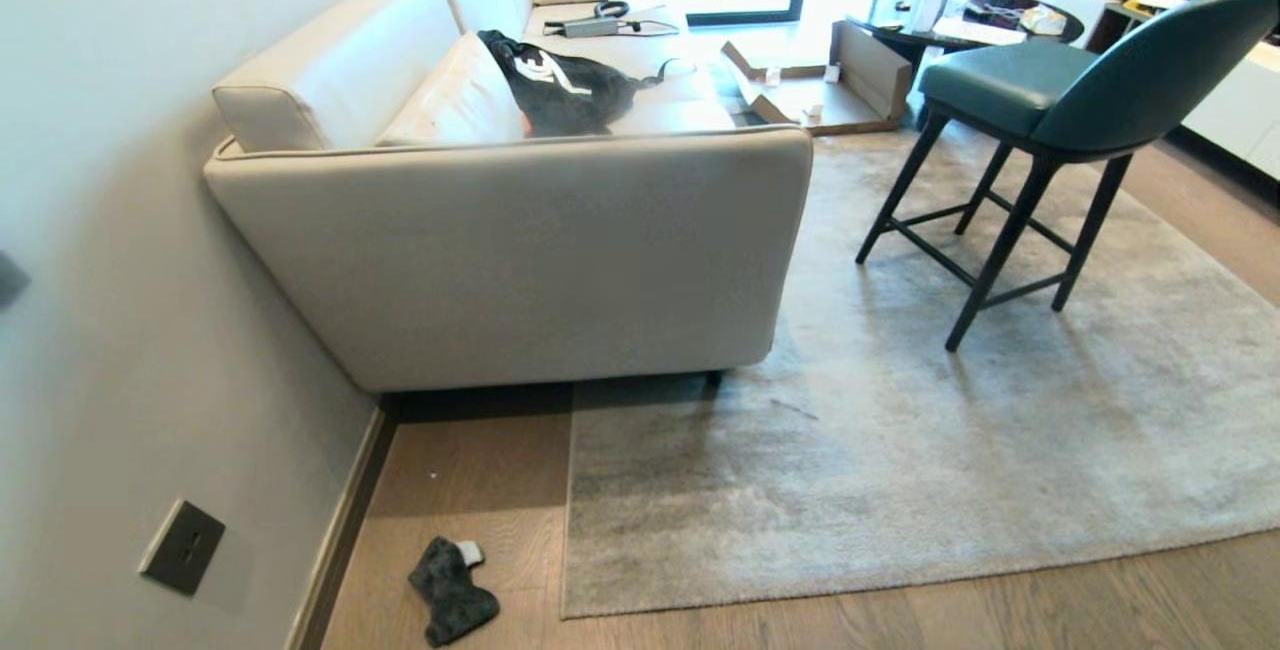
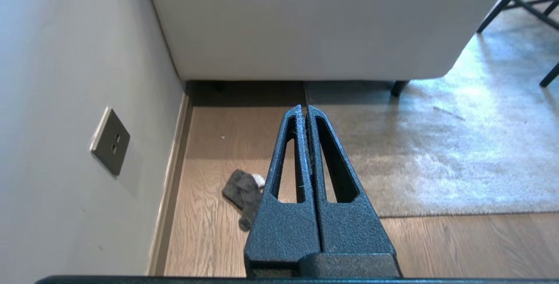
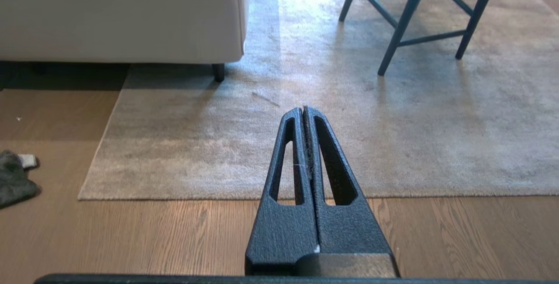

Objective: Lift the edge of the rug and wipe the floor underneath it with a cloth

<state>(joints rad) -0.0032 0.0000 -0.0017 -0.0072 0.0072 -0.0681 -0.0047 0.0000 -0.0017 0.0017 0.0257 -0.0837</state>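
**A:** Down by the wall, bare wood floor (image 1: 480, 490), and the cloth (image 1: 452, 591) is crumpled there, just left of the rug edge (image 1: 566, 530), not touching it.

**B:** Yep, rug's flat. Cream sofa (image 1: 520, 250) sits on its far corner, green stool (image 1: 1040, 120) further right. Left claw (image 2: 304, 110) and right claw (image 3: 302, 111) both clenched, holding nothing.

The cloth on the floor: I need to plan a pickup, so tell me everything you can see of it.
The cloth is a small, dark grey, soft-looking rag, crumpled into a loose elongated heap with a paler patch showing at one end. It lies on the floor, in the strip between the wall's skirting board and the rug edge, near the rug's corner but apart from it. Neither gripper touches it; only the floor does.
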